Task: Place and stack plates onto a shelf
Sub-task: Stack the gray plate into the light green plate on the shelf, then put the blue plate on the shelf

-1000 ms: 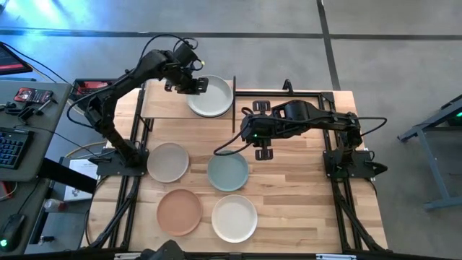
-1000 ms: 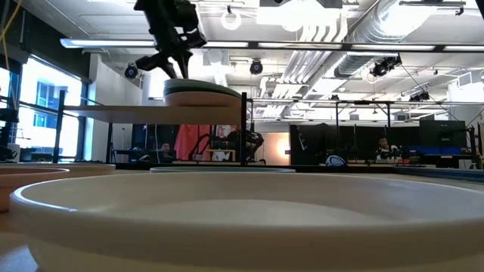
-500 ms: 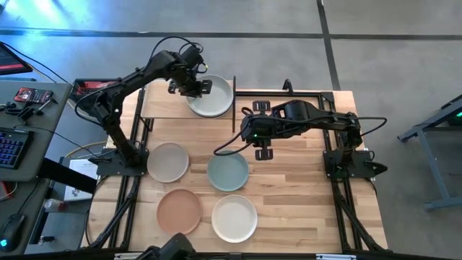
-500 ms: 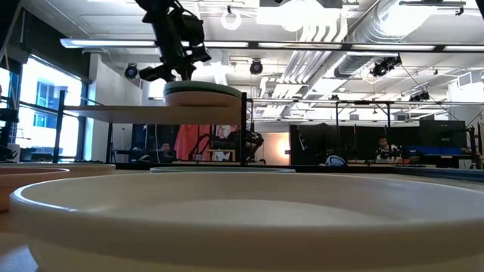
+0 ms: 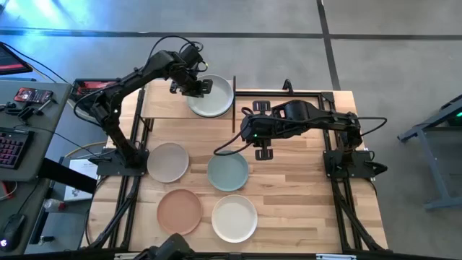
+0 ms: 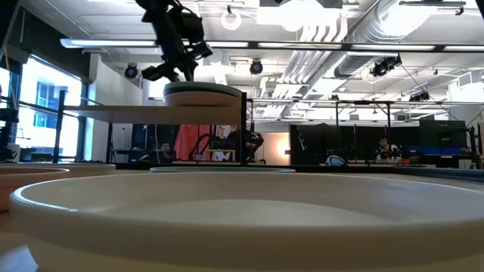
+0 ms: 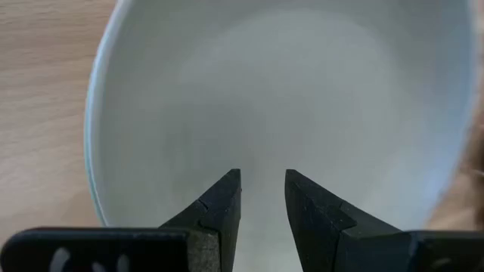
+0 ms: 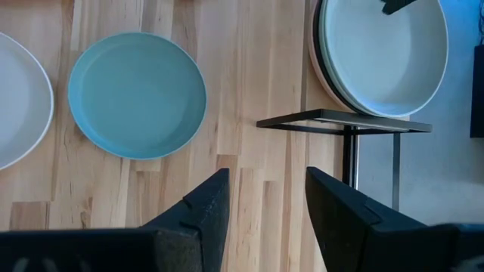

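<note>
Pale grey-green, the top plate [image 5: 211,96] sits on a stack at the right end of the shelf [image 5: 162,108]; from the right wrist view you can make out darker and pinkish rims beneath it, though how many is hard to tell. Your left gripper [image 5: 196,86] hangs over that stack's near edge, jaws narrowly parted and holding nothing, so this placement looks done. Next, you need a plate from the table [image 5: 289,180]: grey-beige [image 5: 168,162], blue-green [image 5: 228,172], terracotta [image 5: 179,212], cream [image 5: 234,218]. Your right gripper [image 5: 263,153] waits, jaws open, high above the table.
</note>
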### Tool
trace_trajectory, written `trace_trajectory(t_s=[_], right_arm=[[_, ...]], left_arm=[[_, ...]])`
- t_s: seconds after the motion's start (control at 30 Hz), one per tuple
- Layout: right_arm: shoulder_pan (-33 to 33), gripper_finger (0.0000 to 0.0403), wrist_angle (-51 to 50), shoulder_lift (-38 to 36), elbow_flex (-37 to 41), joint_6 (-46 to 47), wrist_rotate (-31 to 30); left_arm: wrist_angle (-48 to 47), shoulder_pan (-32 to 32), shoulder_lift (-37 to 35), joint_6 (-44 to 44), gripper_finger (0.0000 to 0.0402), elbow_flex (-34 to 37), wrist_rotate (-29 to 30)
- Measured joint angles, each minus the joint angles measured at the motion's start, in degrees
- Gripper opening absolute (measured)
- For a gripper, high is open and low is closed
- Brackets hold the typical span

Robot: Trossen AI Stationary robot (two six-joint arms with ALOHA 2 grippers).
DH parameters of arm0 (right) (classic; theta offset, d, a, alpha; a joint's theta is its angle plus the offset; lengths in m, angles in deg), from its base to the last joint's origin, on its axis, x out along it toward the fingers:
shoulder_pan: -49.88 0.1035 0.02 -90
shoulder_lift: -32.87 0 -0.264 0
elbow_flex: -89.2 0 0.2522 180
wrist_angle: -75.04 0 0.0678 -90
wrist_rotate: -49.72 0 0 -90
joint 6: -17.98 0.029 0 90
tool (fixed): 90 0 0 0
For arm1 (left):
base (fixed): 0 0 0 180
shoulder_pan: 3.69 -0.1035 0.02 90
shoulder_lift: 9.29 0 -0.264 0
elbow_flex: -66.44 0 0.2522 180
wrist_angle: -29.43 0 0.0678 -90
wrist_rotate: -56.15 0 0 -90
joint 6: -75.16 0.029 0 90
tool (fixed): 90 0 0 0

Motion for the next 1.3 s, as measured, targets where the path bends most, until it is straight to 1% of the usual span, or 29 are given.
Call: trace_trajectory(t_s=[0.1,0.27,0.47,0.7,0.9,1.03,1.1,1.2,1.3], right_arm=[[0.00,0.0152,-0.01,0.00,0.00,0.66,0.00],[0.00,0.0152,-0.01,0.00,0.00,5.68,0.38],[0.00,0.0152,0.04,-0.04,1.38,11.78,5.04],[0.00,0.0152,0.05,-0.04,6.61,20.05,5.52],[0.00,0.0152,3.55,-0.06,12.31,31.10,8.22],[0.00,0.0152,7.63,-0.02,16.48,39.54,10.39],[0.05,0.0152,10.29,-0.04,18.95,43.41,11.35],[0.13,0.0152,12.71,-0.02,22.63,48.83,12.80],[0.41,0.0152,14.67,-0.02,26.32,54.35,12.94]], left_arm=[[0.02,-0.36,-2.04,0.11,0.0092,0.00,-0.18],[-0.03,-0.13,-7.26,2.65,0.0092,0.00,-0.24],[-1.75,3.79,-13.95,5.93,0.0092,0.00,-3.61],[-10.23,13.34,-19.69,8.72,0.0092,0.00,-3.59],[-18.20,22.51,-22.19,8.69,0.0092,0.00,-2.48],[-22.49,28.23,-23.21,10.00,0.0092,0.00,1.79],[-22.03,30.77,-23.85,10.54,0.0092,0.03,3.60],[-22.28,33.88,-24.99,10.52,0.0092,0.07,4.15],[-22.20,37.21,-25.88,9.84,0.0092,0.07,6.95]])
